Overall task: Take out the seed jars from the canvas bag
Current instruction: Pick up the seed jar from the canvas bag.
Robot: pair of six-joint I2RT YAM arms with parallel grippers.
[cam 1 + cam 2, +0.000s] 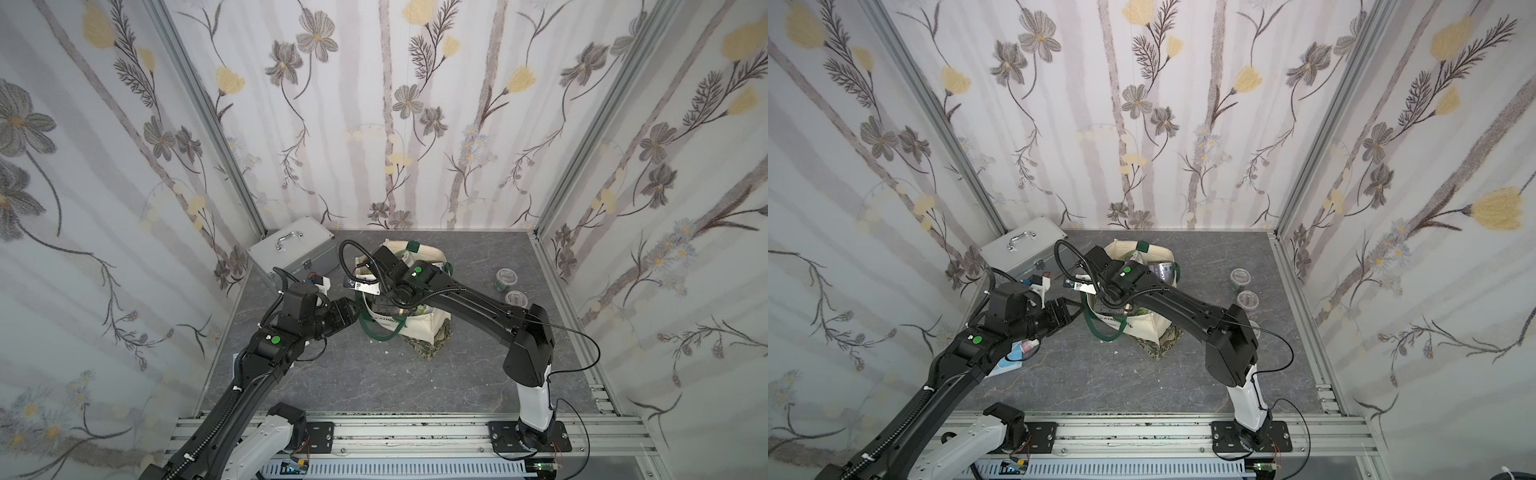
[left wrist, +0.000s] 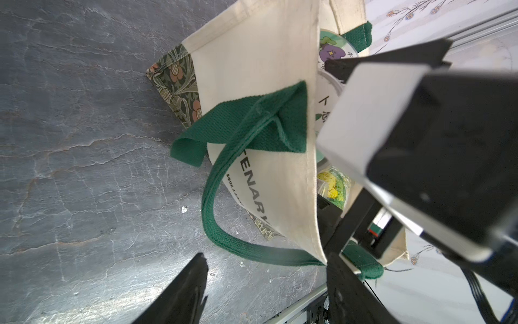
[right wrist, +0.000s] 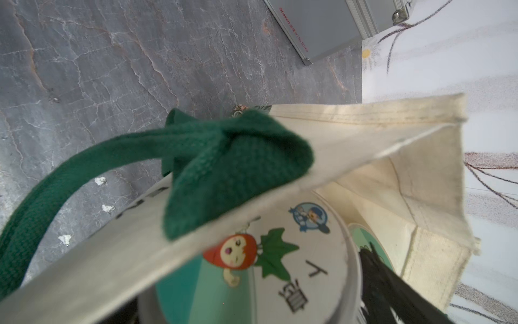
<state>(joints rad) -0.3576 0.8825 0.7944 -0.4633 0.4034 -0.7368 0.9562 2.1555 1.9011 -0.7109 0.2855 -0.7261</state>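
Grey stone-look tabletop [image 1: 332,374], floral paper on the walls at back and both sides. We log near to far.

Nearest us: alu rail [image 1: 415,432] w/ both arm bases bolted on. Just past it, under the left arm, a flat blue-white packet [image 1: 1007,365] and a tiny pink-capped bottle [image 1: 1027,345] lie on the top.

Mid-table: left gripper [image 2: 266,254] is up near the rim at the left side of the canvas bag [image 1: 419,326], jaws parted, nothing clamped. The green handle [image 2: 224,179] hangs btwn its fingers, and the corner of the bag's front rim meets one finger [image 2: 344,286].

Bag stands upright w/ mouth open, leafy base [image 1: 428,347] on the top, near handle drooped over the front lettering.

Right gripper [image 3: 252,280] is down inside the bag's mouth, jaws set wide either side of the tomato-sticker jar [image 3: 316,252], which has a white lid. One finger [image 3: 381,280] is hard by the lid rim and the other is mostly hidden behind canvas. We can't tell if they press the jar.

More seed jars inside, beside it: a purple-flower jar [image 2: 332,47] and a yellow-green jar [image 2: 333,185].

Further right: a clear-lidded jar [image 1: 506,276] and its neighbour jar [image 1: 515,298] stand on the top, well apart from the bag, near the right wall.

Far left corner: silver case [image 1: 291,249], lid down, handle on top.
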